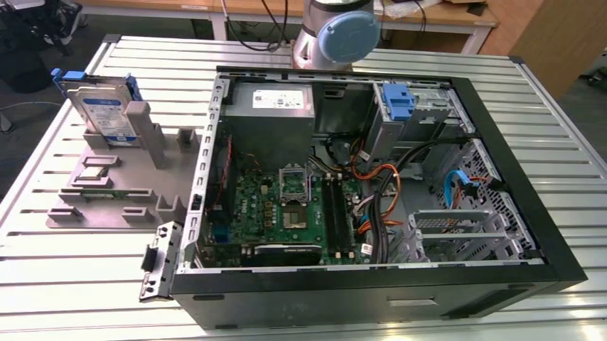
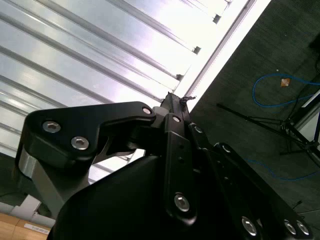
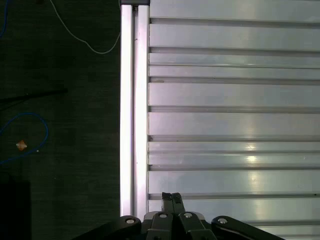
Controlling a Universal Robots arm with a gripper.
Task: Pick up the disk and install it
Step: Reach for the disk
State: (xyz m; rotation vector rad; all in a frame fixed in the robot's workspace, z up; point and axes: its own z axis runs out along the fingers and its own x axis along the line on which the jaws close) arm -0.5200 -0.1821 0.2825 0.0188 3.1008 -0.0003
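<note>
The disk (image 1: 102, 114) stands upright in a grey holder (image 1: 104, 192) just beside the open computer case (image 1: 536, 213). It is probably stiff, rather heavy and shock-sensitive, so best held by the blue carrier's edges. The fingers (image 3: 166, 199) are closed on nothing.

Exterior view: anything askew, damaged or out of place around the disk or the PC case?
Nothing stands out. The disk stands on edge in the grey fixture, on the exterior view's left of the open computer case. No spill or damage shows.

1 disk (image 1: 102, 114), 1 PC case (image 1: 360, 284).
</note>
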